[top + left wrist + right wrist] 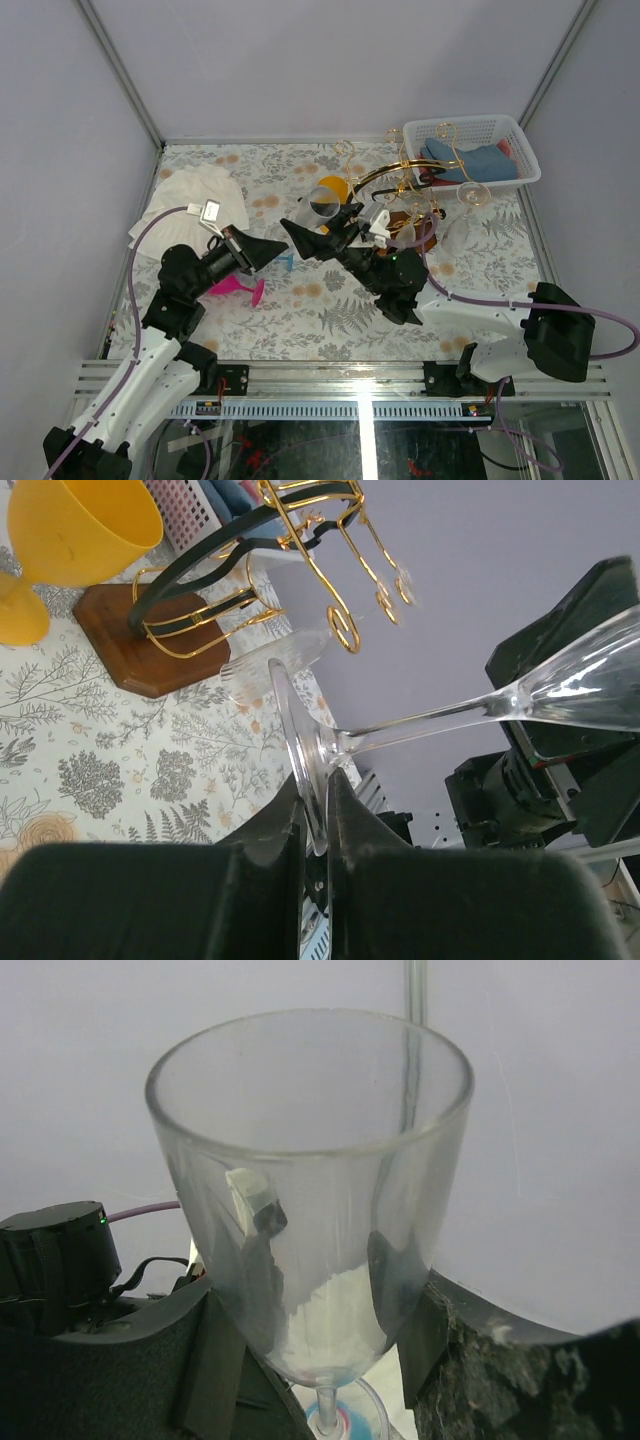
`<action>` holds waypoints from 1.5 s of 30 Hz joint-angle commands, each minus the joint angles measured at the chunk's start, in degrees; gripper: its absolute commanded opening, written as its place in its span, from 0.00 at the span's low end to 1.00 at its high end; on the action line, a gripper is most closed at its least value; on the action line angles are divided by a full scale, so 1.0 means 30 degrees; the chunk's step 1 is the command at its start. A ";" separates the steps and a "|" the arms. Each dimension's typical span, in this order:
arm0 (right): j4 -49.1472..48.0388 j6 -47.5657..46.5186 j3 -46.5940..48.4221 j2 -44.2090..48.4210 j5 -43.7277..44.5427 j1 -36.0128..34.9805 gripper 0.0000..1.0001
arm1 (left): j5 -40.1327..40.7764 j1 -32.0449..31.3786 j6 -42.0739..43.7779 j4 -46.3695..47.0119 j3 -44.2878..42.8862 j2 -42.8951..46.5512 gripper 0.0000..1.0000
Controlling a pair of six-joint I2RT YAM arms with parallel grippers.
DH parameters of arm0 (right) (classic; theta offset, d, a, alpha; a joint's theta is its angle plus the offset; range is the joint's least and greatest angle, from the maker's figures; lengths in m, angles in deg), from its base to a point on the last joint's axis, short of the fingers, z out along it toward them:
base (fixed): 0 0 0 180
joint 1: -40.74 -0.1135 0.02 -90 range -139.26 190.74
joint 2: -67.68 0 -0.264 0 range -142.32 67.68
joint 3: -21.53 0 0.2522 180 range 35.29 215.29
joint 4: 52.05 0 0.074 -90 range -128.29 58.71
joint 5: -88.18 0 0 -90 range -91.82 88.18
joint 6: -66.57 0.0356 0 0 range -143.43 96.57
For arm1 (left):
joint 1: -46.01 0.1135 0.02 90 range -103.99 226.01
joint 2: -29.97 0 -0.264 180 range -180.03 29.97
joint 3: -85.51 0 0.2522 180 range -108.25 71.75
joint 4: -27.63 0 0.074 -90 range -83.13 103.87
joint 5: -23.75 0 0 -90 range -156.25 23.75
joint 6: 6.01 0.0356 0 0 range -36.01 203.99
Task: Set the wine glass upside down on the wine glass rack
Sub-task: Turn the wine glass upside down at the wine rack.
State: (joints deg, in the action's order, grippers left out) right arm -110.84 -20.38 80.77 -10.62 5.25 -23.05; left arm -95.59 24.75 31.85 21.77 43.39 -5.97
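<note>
The rack [372,176] stands at the far right of the table [300,315], beside a white basket [524,150]. My right gripper [320,1350] clamps the wine glass [430,720] by its bowl, held in the air left of the rack. My left gripper [315,800] is pinched on its foot.

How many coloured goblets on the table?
3: yellow goblet beside the rack, pink and blue goblets on their sides by the left arm.

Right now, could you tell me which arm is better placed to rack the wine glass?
Probably right: the right gripper holds the wine glass by its bowl, and the rack stands on that side. The left gripper pinches the foot.
</note>
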 commanded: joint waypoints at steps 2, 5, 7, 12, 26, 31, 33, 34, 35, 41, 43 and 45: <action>-0.1643 0.0124 -0.0087 0.0758 0.0355 -0.0226 0.27 | 0.1235 -0.0269 0.1381 -0.0064 -0.0273 -0.0077 0.00; -0.0856 -0.0175 -0.0156 0.1228 0.0584 -0.0212 0.38 | 0.1711 -0.0265 0.2097 -0.1140 -0.0658 0.0034 0.00; -0.0009 -0.0428 -0.0227 0.1647 0.0872 -0.0225 0.51 | 0.1912 -0.0270 0.2593 -0.1820 -0.1022 0.0042 0.00; 0.3063 -0.0848 -0.0812 0.3252 0.1625 -0.0213 0.84 | 0.2077 -0.0269 0.3692 -0.3066 -0.1925 -0.0185 0.00; 1.6800 0.1317 -0.2920 1.0814 0.3304 -0.0233 0.99 | 0.4247 -0.0266 0.7889 -0.7174 -0.5104 -0.0874 0.00; 2.4704 0.1799 -0.1210 1.4026 0.4156 -0.0230 0.99 | 0.5884 -0.0254 1.0067 -0.9213 -0.6282 -0.1102 0.00; 2.7678 0.1990 0.0048 1.4695 0.4421 -0.0223 0.99 | 0.6164 -0.0290 1.0867 -0.9783 -0.6614 -0.1245 0.00; 2.9082 0.2080 0.0802 1.4912 0.4573 -0.0235 1.00 | 0.6194 -0.0286 1.1215 -1.0086 -0.6823 -0.1369 0.00; 3.0462 0.2213 0.1672 1.4990 0.4632 -0.0229 1.00 | 0.6169 -0.0314 1.1585 -1.0417 -0.7062 -0.1527 0.00; 3.8706 0.2602 0.7754 1.3148 0.4227 -0.0221 1.00 | 0.6616 -0.1693 1.3426 -1.1635 -0.7904 -0.1995 0.00; 4.0311 0.2901 0.9451 1.2250 0.3642 -0.0212 1.00 | 0.7537 -0.3167 1.3973 -1.2071 -0.8101 -0.2260 0.00; 4.1395 0.3253 1.0734 1.1446 0.2887 -0.0214 1.00 | 0.8929 -0.4825 1.4427 -1.2451 -0.8212 -0.2548 0.00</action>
State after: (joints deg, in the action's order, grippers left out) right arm -1.23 -12.64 106.30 28.35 16.99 -23.38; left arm -75.35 17.36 69.86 -13.63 21.38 -12.60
